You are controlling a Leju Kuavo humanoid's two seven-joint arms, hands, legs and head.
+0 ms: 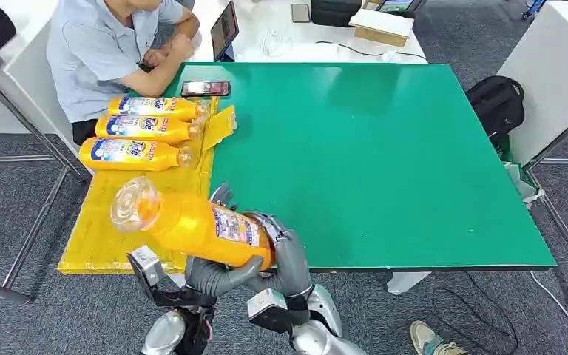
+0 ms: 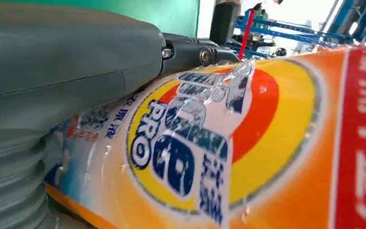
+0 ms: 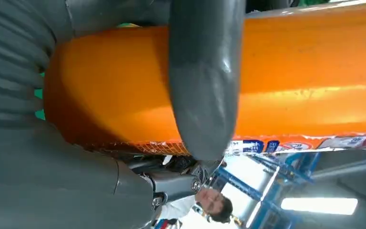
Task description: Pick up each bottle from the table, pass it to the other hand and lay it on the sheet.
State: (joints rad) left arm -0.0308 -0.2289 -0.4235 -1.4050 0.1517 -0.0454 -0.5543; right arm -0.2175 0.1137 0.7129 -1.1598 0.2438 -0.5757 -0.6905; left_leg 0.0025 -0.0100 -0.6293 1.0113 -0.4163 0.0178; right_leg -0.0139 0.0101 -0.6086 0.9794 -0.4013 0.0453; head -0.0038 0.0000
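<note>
An orange detergent bottle (image 1: pixel 196 225) hangs tilted over the table's near edge, its clear cap pointing toward the yellow sheet (image 1: pixel 107 240). My left hand (image 1: pixel 211 277) grips it from below. My right hand (image 1: pixel 290 255) wraps around its base end. In the left wrist view the bottle's label (image 2: pixel 248 143) lies right under my left hand (image 2: pixel 66 71). In the right wrist view my left hand lays its thumb across the orange body (image 3: pixel 305 76). Three more bottles (image 1: pixel 144 132) lie side by side at the sheet's far end.
The green table (image 1: pixel 384 148) stretches to the right. A phone (image 1: pixel 205 89) lies at its far left corner. A person in a light shirt (image 1: pixel 103 44) sits beyond the sheet. A black bag (image 1: pixel 497 100) rests on the floor at the right.
</note>
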